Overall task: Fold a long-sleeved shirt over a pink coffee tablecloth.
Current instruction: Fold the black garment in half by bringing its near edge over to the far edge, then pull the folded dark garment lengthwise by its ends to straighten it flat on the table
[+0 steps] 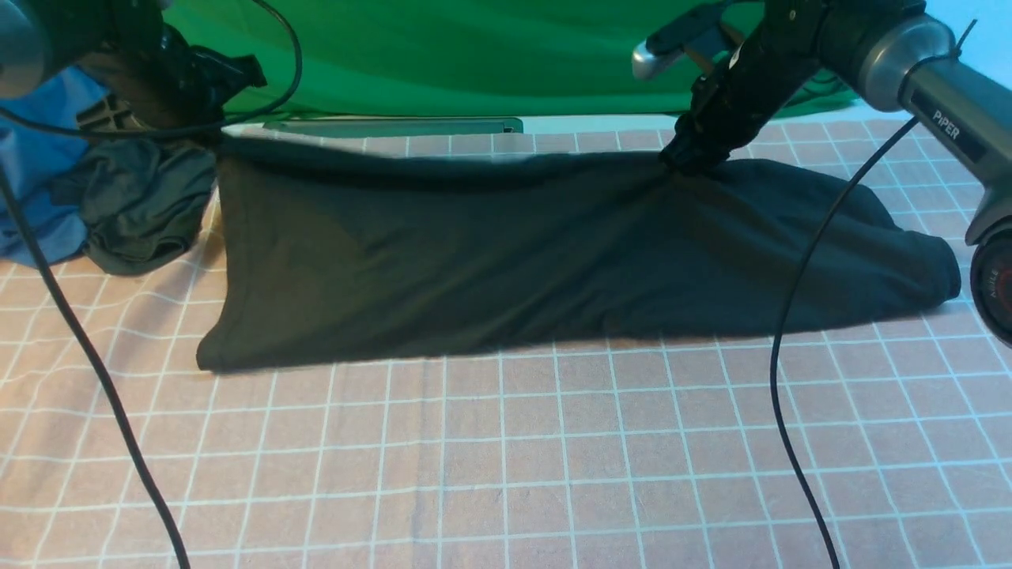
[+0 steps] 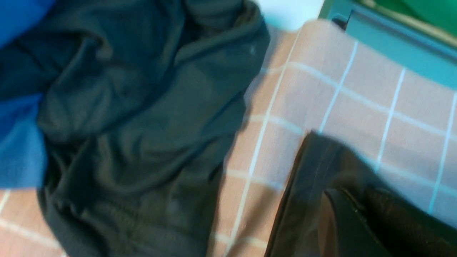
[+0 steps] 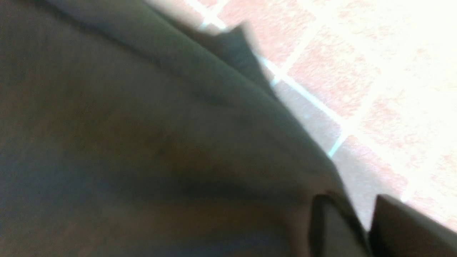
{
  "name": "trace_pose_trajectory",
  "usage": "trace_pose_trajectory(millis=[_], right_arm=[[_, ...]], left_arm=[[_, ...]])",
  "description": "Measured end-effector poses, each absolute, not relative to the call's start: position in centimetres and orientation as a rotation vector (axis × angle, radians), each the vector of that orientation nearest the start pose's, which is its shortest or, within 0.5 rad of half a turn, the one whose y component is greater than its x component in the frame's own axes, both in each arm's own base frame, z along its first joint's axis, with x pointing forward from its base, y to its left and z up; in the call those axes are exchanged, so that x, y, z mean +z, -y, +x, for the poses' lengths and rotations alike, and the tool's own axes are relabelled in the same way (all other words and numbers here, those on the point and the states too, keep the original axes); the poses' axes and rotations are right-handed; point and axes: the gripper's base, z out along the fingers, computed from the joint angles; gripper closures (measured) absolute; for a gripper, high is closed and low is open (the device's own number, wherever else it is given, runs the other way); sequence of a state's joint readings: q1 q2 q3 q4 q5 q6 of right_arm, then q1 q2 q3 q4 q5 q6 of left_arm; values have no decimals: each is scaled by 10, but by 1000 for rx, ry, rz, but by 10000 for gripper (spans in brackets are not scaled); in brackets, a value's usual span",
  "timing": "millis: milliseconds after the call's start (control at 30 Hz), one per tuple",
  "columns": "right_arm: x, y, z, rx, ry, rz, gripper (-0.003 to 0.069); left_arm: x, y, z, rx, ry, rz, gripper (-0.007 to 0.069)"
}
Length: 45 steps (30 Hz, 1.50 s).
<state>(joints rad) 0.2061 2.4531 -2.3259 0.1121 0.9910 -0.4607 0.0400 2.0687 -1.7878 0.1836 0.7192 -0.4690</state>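
Observation:
The long-sleeved shirt [image 1: 514, 261] is black and lies folded into a long band across the pink coffee tablecloth [image 1: 506, 458]; no print shows. My left gripper [image 1: 212, 138] is at the shirt's far left corner. In the left wrist view its fingers [image 2: 342, 221] stand close together at the shirt's hem [image 2: 310, 171]; blur hides whether they pinch it. My right gripper [image 1: 686, 162] is above the table at the shirt's far edge, right of the middle. Seen from the right wrist, that gripper [image 3: 360, 217] is open, the tablecloth [image 3: 357, 71] shows through the gap, and the shirt [image 3: 142, 142] lies beside one finger.
A crumpled dark grey garment [image 1: 142, 205] lies on a blue garment [image 1: 39, 197] at the far left, close to the left gripper. A green cloth [image 1: 474, 55] hangs behind the table. Black cables [image 1: 95, 363] [image 1: 783, 356] trail over the tablecloth on both sides.

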Motion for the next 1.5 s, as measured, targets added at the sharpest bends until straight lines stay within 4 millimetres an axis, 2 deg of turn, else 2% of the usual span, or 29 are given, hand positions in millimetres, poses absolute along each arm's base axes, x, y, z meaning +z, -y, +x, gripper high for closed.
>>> trace_pose_trajectory(millis=[100, 133, 167, 200, 233, 267, 300, 367, 400, 433, 467, 533, 567, 600, 700, 800, 867, 900, 967, 1033, 1133, 1200, 1367, 1500], right_arm=[[220, -117, 525, 37, -2467, -758, 283], [227, -115, 523, 21, -2471, -735, 269], [231, -113, 522, 5, -2473, -729, 265], [248, -108, 516, -39, -2489, -693, 265], [259, -104, 511, -73, -2503, -676, 275], [263, -102, 509, -86, -2511, -666, 288], [273, -96, 503, -129, -2534, -657, 324], [295, -85, 494, -165, -2544, -612, 474], [297, -84, 493, -168, -2543, -609, 474], [305, -76, 490, -166, -2545, -562, 549], [310, -68, 489, -161, -2551, -510, 592], [314, -50, 486, -135, -2575, -409, 622], [313, -39, 483, -112, -2598, -359, 624], [312, -38, 483, -107, -2602, -350, 624], [299, -9, 471, -45, -2695, -214, 624], [288, 6, 463, -35, -2759, -148, 611], [273, 17, 456, -18, -2826, -80, 566], [262, 23, 452, -15, -2868, -47, 517], [254, 29, 449, -13, -2895, -17, 475], [240, 36, 443, -13, -2950, 13, 373], [229, 37, 438, -18, -2992, 16, 280], [225, 37, 437, -16, -3007, 16, 251], [225, 36, 437, 1, -2998, 46, 237], [225, 36, 437, 2, -3001, 29, 235]], left_arm=[[259, -32, 477, 51, -2378, -470, 408], [261, -33, 477, 64, -2378, -466, 372], [262, -33, 477, 66, -2380, -467, 359], [267, -34, 474, 79, -2400, -479, 319], [271, -33, 470, 84, -2425, -486, 310], [274, -33, 467, 89, -2450, -479, 307], [276, -32, 463, 77, -2482, -474, 313], [283, -25, 452, 21, -2566, -439, 405], [284, -25, 451, 14, -2572, -435, 405], [288, -19, 445, -41, -2605, -406, 485], [289, -16, 440, -80, -2621, -386, 536], [288, -8, 428, -138, -2652, -361, 592], [283, -3, 420, -165, -2674, -355, 605], [279, -2, 417, -165, -2685, -355, 609], [262, 7, 391, -172, -2729, -331, 614], [246, 13, 378, -170, -2766, -320, 614], [223, 15, 367, -161, -2803, -320, 614], [212, 14, 363, -153, -2817, -322, 614], [202, 14, 360, -144, -2830, -323, 614], [188, 13, 356, -132, -2845, -324, 614], [181, 13, 356, -130, -2844, -326, 613], [181, 13, 356, -130, -2848, -326, 612], [189, 14, 355, -135, -2903, -379, 612], [188, 5, 348, 17, -2955, -463, 611]])
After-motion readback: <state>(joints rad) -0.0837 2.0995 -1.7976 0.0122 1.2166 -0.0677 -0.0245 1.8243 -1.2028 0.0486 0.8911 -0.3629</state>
